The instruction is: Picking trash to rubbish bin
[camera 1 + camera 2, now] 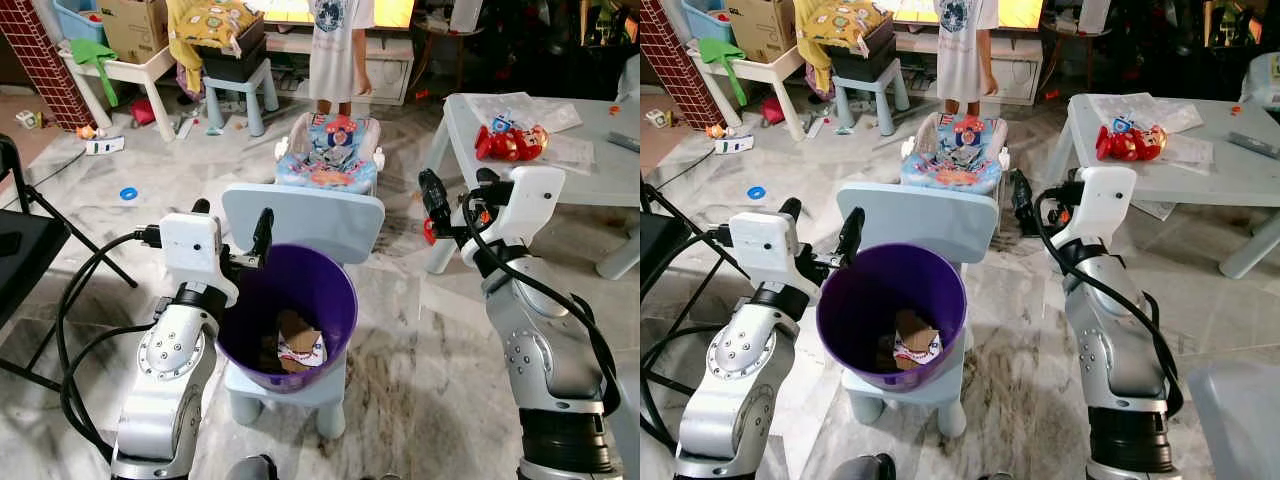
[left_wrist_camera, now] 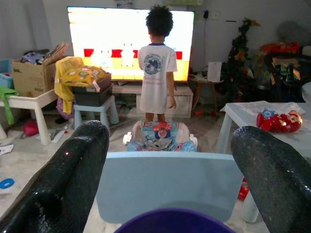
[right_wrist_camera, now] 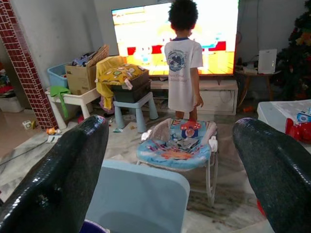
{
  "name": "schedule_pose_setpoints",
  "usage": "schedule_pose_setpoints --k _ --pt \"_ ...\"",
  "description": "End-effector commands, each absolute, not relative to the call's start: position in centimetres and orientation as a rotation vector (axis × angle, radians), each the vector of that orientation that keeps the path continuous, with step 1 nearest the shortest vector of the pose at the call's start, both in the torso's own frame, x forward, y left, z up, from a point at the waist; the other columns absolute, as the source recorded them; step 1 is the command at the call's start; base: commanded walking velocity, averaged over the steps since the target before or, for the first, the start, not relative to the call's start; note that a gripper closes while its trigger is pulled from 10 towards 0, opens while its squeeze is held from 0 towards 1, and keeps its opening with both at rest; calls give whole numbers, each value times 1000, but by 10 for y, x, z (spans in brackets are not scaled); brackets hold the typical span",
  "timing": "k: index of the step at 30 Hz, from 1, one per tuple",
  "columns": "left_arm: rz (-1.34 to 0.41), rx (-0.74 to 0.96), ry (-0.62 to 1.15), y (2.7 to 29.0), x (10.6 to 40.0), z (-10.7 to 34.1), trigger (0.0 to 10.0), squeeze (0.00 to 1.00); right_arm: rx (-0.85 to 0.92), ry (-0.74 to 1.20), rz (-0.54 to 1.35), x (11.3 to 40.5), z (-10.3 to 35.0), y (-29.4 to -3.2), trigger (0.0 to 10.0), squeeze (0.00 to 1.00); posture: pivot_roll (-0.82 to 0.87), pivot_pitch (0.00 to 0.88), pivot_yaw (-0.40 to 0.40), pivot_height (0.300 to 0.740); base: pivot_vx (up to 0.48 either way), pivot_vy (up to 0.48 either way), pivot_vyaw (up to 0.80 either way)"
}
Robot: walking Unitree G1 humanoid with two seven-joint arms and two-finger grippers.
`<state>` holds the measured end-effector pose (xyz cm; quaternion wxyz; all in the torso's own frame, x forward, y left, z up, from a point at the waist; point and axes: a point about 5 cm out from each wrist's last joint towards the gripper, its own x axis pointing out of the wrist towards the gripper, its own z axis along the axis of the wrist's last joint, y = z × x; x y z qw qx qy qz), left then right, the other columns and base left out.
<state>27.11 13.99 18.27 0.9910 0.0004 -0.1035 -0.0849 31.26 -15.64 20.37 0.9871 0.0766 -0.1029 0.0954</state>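
Note:
A purple bin [image 1: 342,292] stands on the seat of a small pale-blue chair [image 1: 305,218] right in front of me. Inside it lie a piece of brown cardboard and a white-and-red wrapper [image 1: 299,346]. My left gripper [image 1: 232,222] is open at the bin's left rim, fingers pointing forward with nothing between them. My right gripper [image 1: 458,190] is open and empty too, held to the right of the chair back at about the same height. The left wrist view shows the bin's rim [image 2: 175,219] just below the spread fingers [image 2: 63,184].
A baby bouncer [image 1: 330,152] sits behind the chair, and a person [image 1: 338,45] stands beyond it facing a lit screen. A white table [image 1: 570,175] with a red toy [image 1: 508,143] is at the right. A black chair [image 1: 20,250] is at the left. Small items litter the floor.

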Motion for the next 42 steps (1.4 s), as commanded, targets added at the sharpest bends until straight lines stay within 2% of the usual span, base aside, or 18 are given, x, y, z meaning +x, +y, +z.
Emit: schedule_pose_setpoints --k 1,42 --pt "-169 4 -196 140 271 180 10000 0 146 -209 189 314 205 -157 10000 0 104 98 -54 740 -247 0 0" --pt "-182 -9 -184 137 274 179 10000 0 131 -201 176 317 205 -160 10000 0 96 97 -54 740 -363 0 0"
